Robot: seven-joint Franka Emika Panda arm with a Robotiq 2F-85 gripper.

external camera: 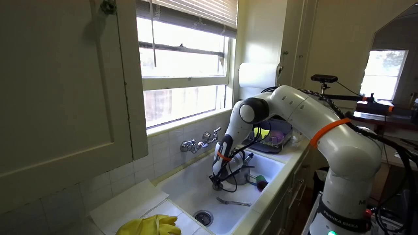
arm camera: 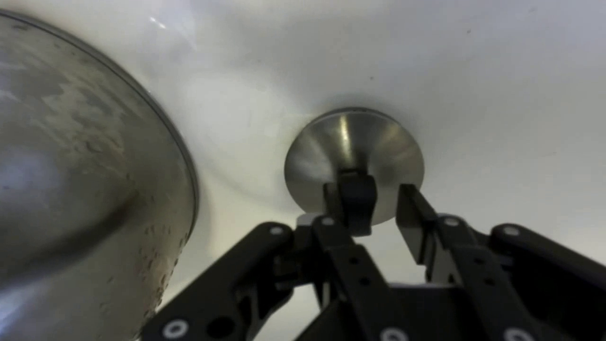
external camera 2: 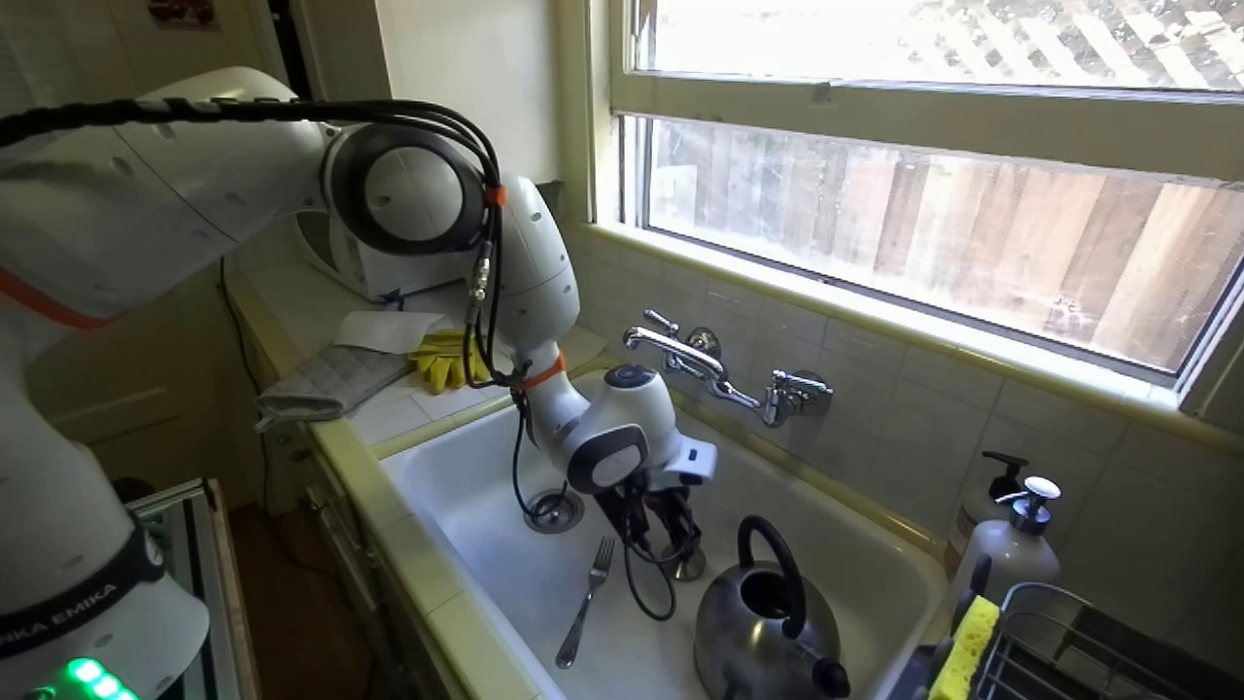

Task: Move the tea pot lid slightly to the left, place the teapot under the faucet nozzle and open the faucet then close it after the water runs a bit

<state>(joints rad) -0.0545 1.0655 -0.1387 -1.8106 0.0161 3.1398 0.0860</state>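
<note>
The tea pot lid [arm camera: 326, 151], a small grey metal cone with a black knob [arm camera: 358, 201], rests on the sink floor. In the wrist view my gripper [arm camera: 368, 201] straddles that knob. Its left finger lies against or very near the knob, while a gap separates the right finger [arm camera: 411, 213] from it. Beside the lid stands the teapot [external camera 2: 753, 632], upright, lidless, its dark handle arched over the opening; the wrist view shows only part of its body [arm camera: 94, 142]. On the wall above the sink is the chrome faucet [external camera 2: 773, 401] with its nozzle [external camera 2: 680, 354]; no water shows.
A fork [external camera 2: 587, 605] lies on the sink floor near the drain [external camera: 203, 217]. A green and dark cup [external camera: 261, 183] is beyond the teapot. Soap bottles [external camera 2: 1016, 549], a yellow sponge [external camera 2: 965, 648] and a rack [external camera 2: 1054, 637] border the sink; yellow gloves [external camera: 148, 226] lie on the counter.
</note>
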